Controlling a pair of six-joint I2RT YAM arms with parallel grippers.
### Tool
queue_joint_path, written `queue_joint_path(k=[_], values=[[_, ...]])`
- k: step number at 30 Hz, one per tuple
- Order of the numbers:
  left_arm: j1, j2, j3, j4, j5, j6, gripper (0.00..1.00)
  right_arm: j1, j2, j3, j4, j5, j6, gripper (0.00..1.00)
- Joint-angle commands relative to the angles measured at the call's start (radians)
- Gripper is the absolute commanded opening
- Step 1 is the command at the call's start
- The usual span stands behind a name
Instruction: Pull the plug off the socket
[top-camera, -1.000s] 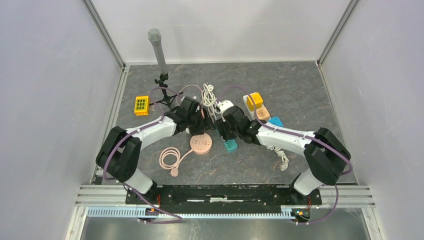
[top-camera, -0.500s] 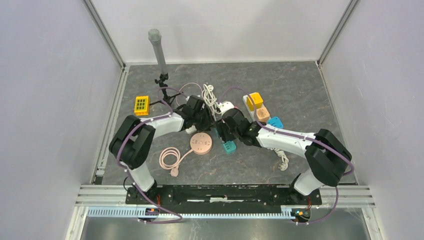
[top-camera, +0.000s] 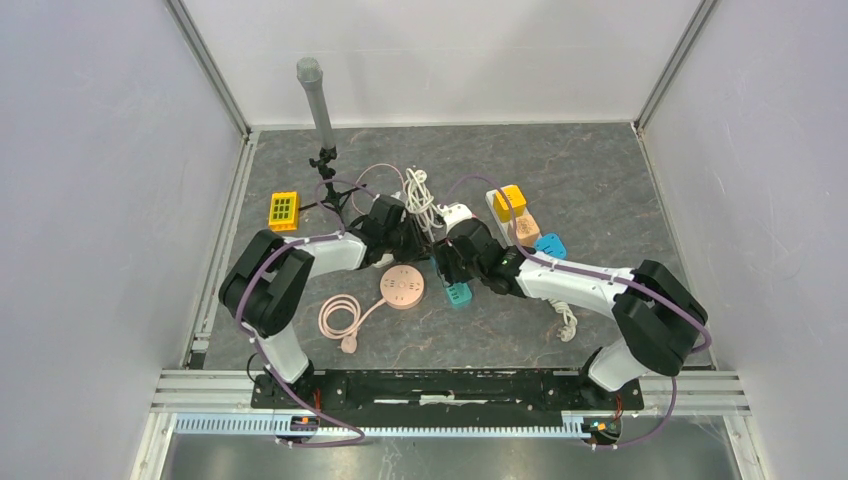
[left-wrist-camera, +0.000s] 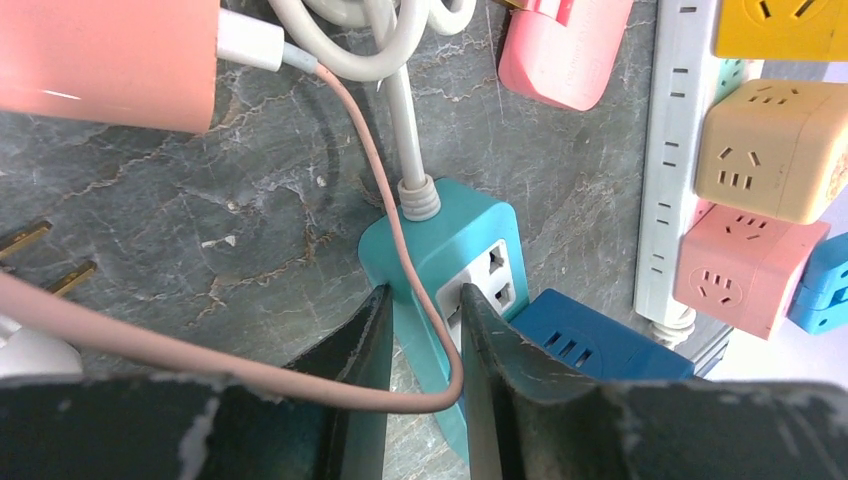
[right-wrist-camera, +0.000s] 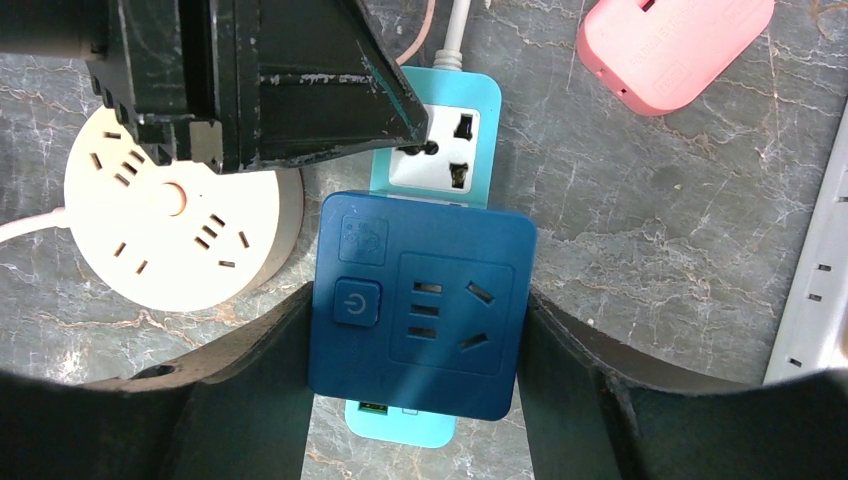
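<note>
Over the last second the left arm has swung in beside the right one, and the left fingers (left-wrist-camera: 380, 345) have drawn from wide apart to a narrow slit. That looks like bracing the socket (left-wrist-camera: 450, 230) so the plug (right-wrist-camera: 420, 310) can be pulled off, which is not yet done. The socket's edge sits in the slit, pinched between the tips. A pink cord (left-wrist-camera: 350, 130) loops through the same gap, and one tip rests on the socket's white face. The right fingers (right-wrist-camera: 275, 380) have barely moved. They are spread about the blue plug, pressing on its two flanks. The plug is seated on the socket between them, on the bench (left-wrist-camera: 200, 220).
</note>
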Motion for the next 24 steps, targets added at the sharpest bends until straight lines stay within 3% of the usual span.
queue_joint_path(k=[1, 10, 15, 17, 24], values=[[-0.01, 0.042, -0.105, -0.028, -0.038, 0.021, 0.3, 0.016, -0.039, 0.006, 0.119, -0.137, 0.049, 0.0], [-0.01, 0.052, -0.158, -0.01, -0.045, 0.041, 0.29, 0.032, -0.028, 0.027, 0.091, -0.055, -0.018, 0.0], [-0.01, 0.059, -0.166, -0.005, -0.042, 0.043, 0.29, -0.021, -0.078, -0.016, 0.209, -0.227, 0.035, 0.0], [-0.01, 0.061, -0.168, -0.005, -0.041, 0.043, 0.29, -0.018, -0.073, -0.018, 0.22, -0.226, 0.038, 0.0], [-0.01, 0.067, -0.169, -0.005, -0.044, 0.046, 0.29, 0.124, 0.038, 0.114, 0.008, 0.099, -0.092, 0.0]])
